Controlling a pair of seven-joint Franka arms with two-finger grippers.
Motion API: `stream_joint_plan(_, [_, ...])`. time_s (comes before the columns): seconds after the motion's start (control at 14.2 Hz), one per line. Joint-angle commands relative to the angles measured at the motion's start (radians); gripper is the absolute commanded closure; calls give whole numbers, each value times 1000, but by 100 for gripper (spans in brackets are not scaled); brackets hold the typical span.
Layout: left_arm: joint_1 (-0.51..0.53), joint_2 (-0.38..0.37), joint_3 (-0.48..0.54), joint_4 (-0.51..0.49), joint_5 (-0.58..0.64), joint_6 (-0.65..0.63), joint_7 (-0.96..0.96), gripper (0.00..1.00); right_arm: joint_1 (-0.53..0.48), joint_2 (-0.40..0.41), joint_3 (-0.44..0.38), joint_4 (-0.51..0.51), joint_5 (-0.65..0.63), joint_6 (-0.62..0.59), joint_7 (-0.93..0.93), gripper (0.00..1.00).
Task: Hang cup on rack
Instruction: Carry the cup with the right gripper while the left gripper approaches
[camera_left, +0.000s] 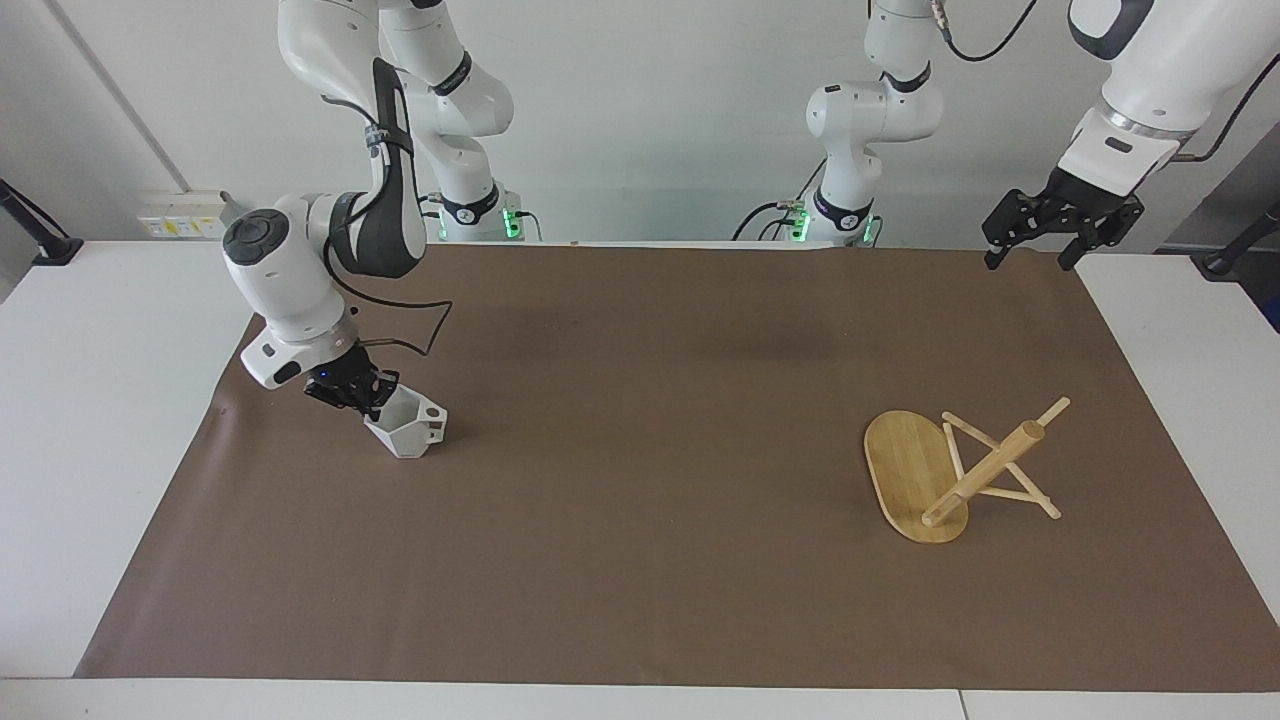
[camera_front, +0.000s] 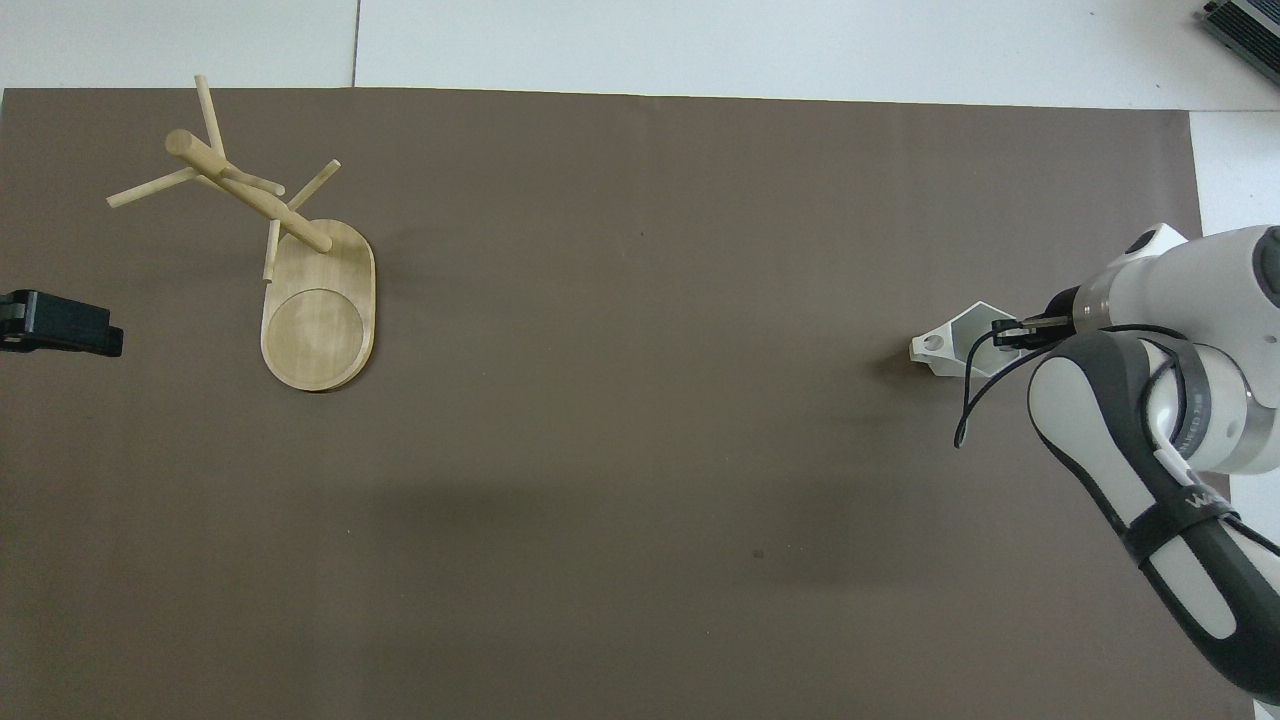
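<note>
The white faceted cup (camera_left: 408, 428) (camera_front: 958, 343) stands on the brown mat at the right arm's end of the table, its handle pointing toward the middle. My right gripper (camera_left: 372, 397) (camera_front: 1005, 333) is shut on the cup's rim wall on the side away from the handle. The bamboo rack (camera_left: 955, 470) (camera_front: 270, 250) stands upright at the left arm's end, its oval base flat on the mat and its post and pegs rising from it. My left gripper (camera_left: 1036, 236) (camera_front: 60, 325) hangs open over the mat's edge near that end, waiting.
A brown mat (camera_left: 640, 480) covers most of the white table (camera_left: 90, 400). Wall sockets (camera_left: 180, 213) sit by the right arm's end. The cable of the right arm (camera_left: 415, 325) loops just above the cup.
</note>
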Motion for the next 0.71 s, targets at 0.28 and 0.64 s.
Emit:
stream_joint_plan(0.28, [12, -51, -9, -81, -22, -8, -350, 0, 15, 9, 59, 196, 46, -239, 23, 100])
stream_joint_plan(0.64, [74, -71, -4, -115, -203, -10, -613, 0, 18, 9, 125, 273, 411, -291, 29, 100])
